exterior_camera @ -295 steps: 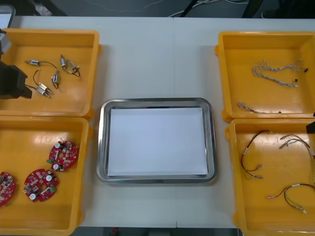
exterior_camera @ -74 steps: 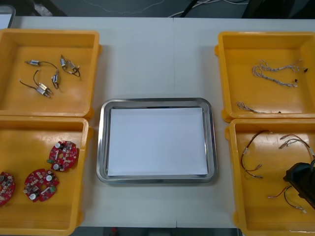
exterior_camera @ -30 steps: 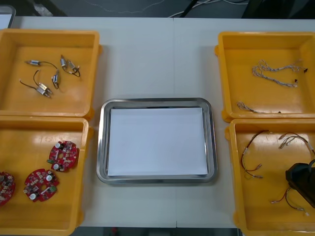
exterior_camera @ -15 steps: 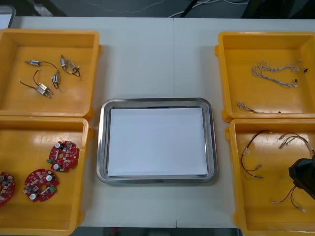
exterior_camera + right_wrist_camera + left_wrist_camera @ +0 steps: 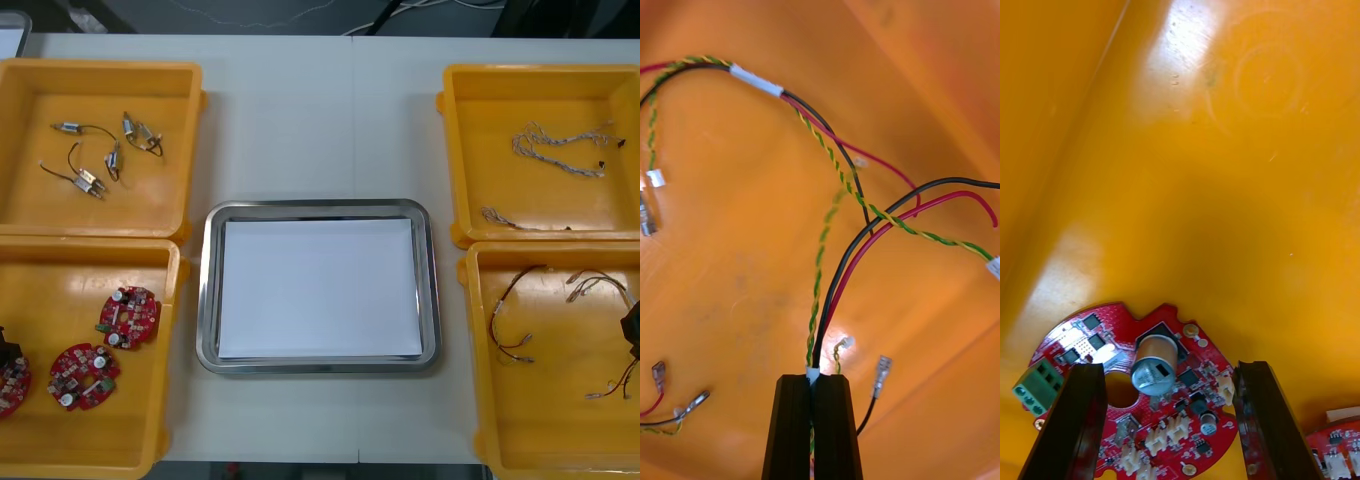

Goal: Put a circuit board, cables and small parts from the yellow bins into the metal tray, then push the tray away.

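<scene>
The red and yellow cable (image 5: pixel 841 270) is pinched between the fingertips of the right gripper (image 5: pixel 811 382), whose black fingers are clenched almost together on a white sleeve of the bundle. Black, red and twisted yellow-green strands fan out from the grip above the floor of the bin. In the front view the same cable (image 5: pixel 612 385) dangles below the right gripper (image 5: pixel 632 330), over the nearer yellow bin (image 5: pixel 560 430) on the right of the metal tray (image 5: pixel 205 300). Two more cables (image 5: pixel 510 322) lie loose in that bin, closer to the tray.

The left gripper (image 5: pixel 1169 367) is released, its fingers spread to either side of a round red circuit board (image 5: pixel 1142 397) that lies flat on the floor of the nearer yellow bin (image 5: pixel 60 290) left of the tray. That gripper (image 5: pixel 5 348) sits at the bin's side farthest from the tray. Two other circuit boards (image 5: pixel 128 316) lie nearer the tray.

The tray is white inside and holds nothing. Beyond it, the far right bin (image 5: pixel 480 180) holds twisted blue and white cables (image 5: pixel 560 140), and the far left bin (image 5: pixel 40 210) holds small metal parts (image 5: pixel 100 160).
</scene>
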